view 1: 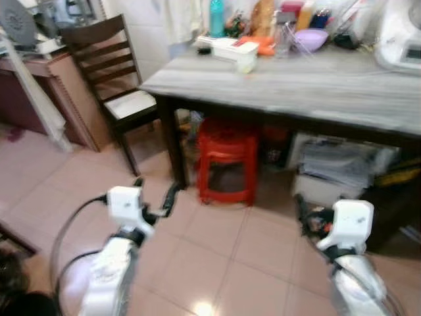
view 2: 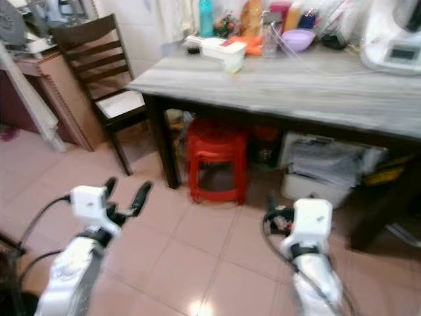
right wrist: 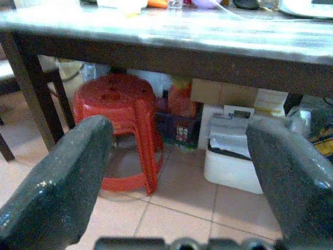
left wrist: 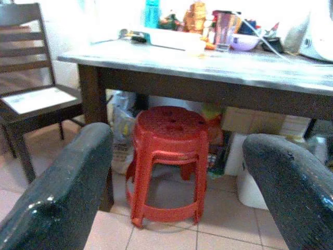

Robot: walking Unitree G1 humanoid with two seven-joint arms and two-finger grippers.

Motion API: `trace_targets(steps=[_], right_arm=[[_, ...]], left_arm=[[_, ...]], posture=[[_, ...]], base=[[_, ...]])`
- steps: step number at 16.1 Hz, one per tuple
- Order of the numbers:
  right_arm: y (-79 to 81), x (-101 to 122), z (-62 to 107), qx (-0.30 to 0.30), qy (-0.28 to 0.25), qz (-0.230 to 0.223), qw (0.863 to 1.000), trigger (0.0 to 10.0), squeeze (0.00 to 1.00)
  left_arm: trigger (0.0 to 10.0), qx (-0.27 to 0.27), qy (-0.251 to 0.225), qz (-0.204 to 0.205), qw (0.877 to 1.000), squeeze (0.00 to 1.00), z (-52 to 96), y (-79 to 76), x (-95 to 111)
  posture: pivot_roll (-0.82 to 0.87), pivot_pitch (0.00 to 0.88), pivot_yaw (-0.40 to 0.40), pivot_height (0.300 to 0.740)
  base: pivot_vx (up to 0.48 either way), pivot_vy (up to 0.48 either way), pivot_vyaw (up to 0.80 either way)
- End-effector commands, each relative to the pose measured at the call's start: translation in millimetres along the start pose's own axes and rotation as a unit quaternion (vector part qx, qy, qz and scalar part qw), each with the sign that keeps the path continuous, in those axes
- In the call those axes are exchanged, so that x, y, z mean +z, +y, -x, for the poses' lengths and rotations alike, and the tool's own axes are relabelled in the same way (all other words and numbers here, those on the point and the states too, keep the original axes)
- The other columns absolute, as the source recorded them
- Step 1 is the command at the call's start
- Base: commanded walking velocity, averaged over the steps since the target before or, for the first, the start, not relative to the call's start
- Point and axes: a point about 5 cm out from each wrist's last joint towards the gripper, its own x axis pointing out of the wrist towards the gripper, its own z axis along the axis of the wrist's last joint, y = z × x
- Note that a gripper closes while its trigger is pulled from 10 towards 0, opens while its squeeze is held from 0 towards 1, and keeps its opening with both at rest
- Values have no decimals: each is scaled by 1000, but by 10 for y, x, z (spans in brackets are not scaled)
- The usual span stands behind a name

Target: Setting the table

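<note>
A grey-topped table on dark legs stands ahead of me. Along its far edge are a purple bowl, a clear glass, a teal bottle, a flat white box and a small white cup. My left gripper is held at about table-top height over the tiled floor, open and empty, short of the table's front left leg. Over on the other side, my right gripper is also open and empty, held at about table-top height in front of the table.
A red plastic stool sits under the table beside boxes and a white bin. A dark wooden chair stands at the table's left end, with a cabinet beyond it. A white appliance is at the table's far right.
</note>
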Motion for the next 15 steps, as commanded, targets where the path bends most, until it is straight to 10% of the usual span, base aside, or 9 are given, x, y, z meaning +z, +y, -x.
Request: trace_targets(steps=[1,15], right_arm=[[14,36,-12,5,-5,-2,1000,10000,0],[43,93,16,2,-6,-13,1000,10000,0]], left_arm=[[10000,0,0,-1,1000,0,14,20,15],[10000,-18,0,2,1000,0,17,-30,88]], posture=[[-46,0,95,740],[-46,0,104,740]], base=[[0,-289,0],[0,-291,-729]])
